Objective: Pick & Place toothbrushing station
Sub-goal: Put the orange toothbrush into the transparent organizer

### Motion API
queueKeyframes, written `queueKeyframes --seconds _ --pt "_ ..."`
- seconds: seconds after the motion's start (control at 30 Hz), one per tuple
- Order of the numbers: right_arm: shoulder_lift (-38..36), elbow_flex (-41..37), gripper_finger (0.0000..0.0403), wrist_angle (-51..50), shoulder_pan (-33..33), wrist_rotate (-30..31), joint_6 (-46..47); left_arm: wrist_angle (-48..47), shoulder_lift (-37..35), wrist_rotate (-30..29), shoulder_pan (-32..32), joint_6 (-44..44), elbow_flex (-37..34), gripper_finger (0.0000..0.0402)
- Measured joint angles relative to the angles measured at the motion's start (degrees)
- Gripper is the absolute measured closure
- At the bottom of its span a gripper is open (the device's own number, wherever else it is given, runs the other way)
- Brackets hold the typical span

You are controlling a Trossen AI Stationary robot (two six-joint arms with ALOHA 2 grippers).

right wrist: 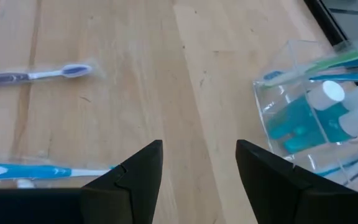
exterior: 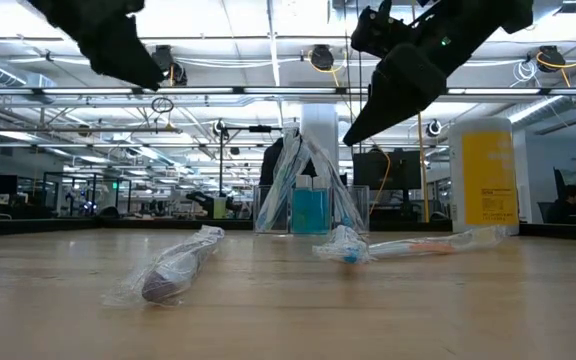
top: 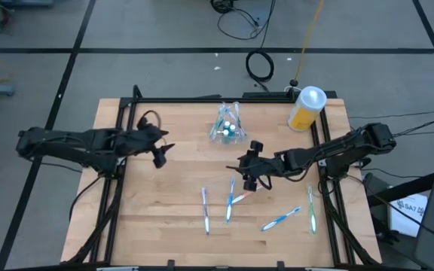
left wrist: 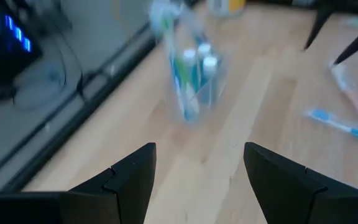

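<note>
Looking down on the table now: the clear cup stands at about twelve o'clock, near the far edge, already holding a few wrapped toothbrushes and the teal toothpaste tubes. The yellow bottle sits off at one o'clock, not part of the job.

The right gripper hangs just right of table centre, fingers spread and empty, right above the nearest loose toothbrush. More lie flat across the near half: one at seven o'clock, one at five, another at four, perhaps five in all, each in its wrapper.

The left gripper hovers at ten o'clock, jaws spread too, nothing in them, pointed toward the cup.

So I'd call it partway: cup stocked, tubes in, but the scattered brushes are all left to collect. Next, I'd guess, the right arm drops onto that nearest one.
</note>
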Motion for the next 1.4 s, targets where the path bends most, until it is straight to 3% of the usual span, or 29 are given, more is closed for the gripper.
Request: queueKeyframes --seconds 0.2,0.4,0.57,0.7,1.07,1.23,1.33,1.4 --pt "0.0 0.0 0.0204 2.03 -0.68 0.11 -3.04 13.38 -5.24 0.03 -0.29 7.57 -3.68 0.0151" --pt "0.0 0.0 0.0204 8.8 -3.02 0.08 -5.85 13.85 -5.38 3.29 -0.29 7.31 -4.59 0.0151" --pt "0.0 -0.02 0.0204 6.45 -4.1 -2.32 -5.39 14.81 -5.35 7.83 -1.45 4.18 -4.63 0.0151" --pt "-0.01 -0.07 0.0204 7.15 -4.16 -6.0 -5.67 14.78 -5.35 7.94 -3.67 3.52 -4.63 0.0151" --pt "-0.04 -0.07 0.0204 7.29 -2.49 -6.11 -8.87 16.28 -5.29 7.2 -6.71 5.21 -4.63 0.0151" --pt "-0.04 -0.69 0.0214 0.12 0.99 -16.27 -3.54 15.84 -5.29 7.63 -7.33 4.52 -4.63 0.0151" --pt "-0.02 -2.13 0.0222 -3.79 3.48 -16.26 -0.84 15.88 -5.29 7.76 -7.42 5.61 -4.63 0.0151" --pt "-0.02 -3.37 0.0224 -6.16 4.52 -12.69 0.96 15.88 -5.31 7.75 -7.42 5.77 -4.63 0.0151"
